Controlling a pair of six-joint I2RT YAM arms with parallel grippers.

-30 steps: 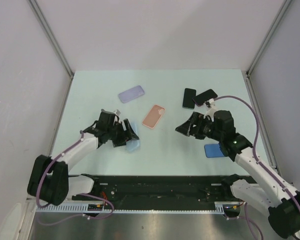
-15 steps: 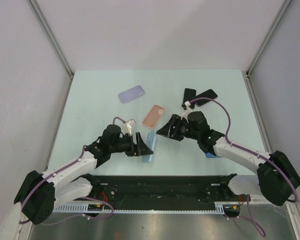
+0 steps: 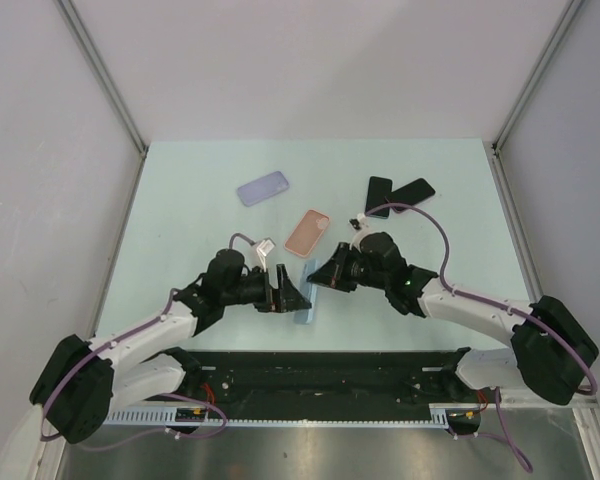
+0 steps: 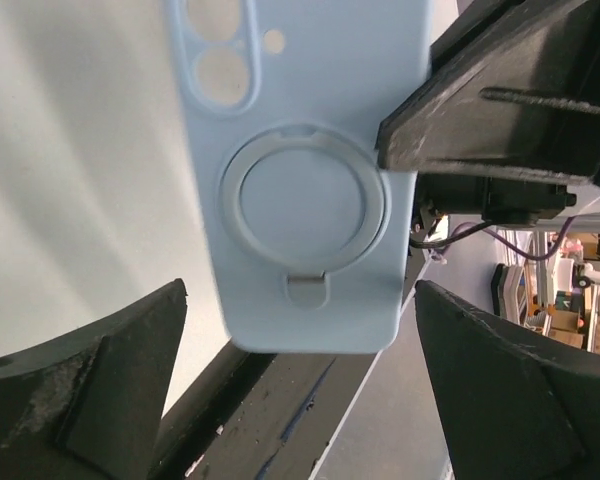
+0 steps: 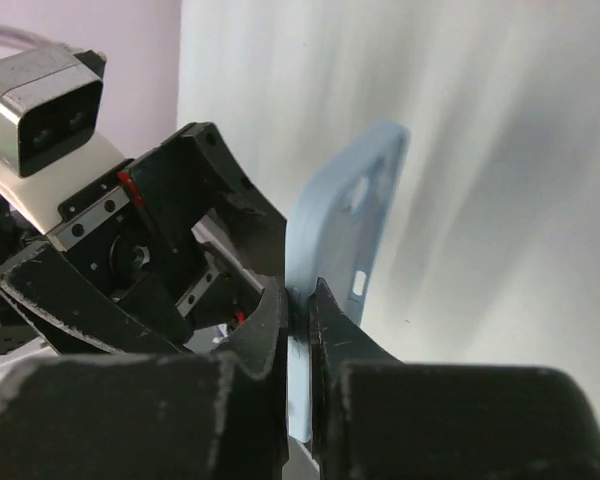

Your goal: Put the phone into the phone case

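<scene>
Looks like a handoff. The right gripper (image 5: 298, 316) is pinching the blue case (image 3: 308, 292) by one long edge, and the left gripper (image 4: 300, 300) is spread wide either side of it, not touching. The case sits near the table's middle, up on edge, long axis roughly 12-to-6 from above, ringed back facing the left arm. Next I'd lay it open-side up, then fetch a black phone (image 3: 378, 196) at 1 o'clock.

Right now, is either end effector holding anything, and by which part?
The right end effector pinches the light blue phone case by one long edge; the left end effector stands open, gripping nothing.
</scene>
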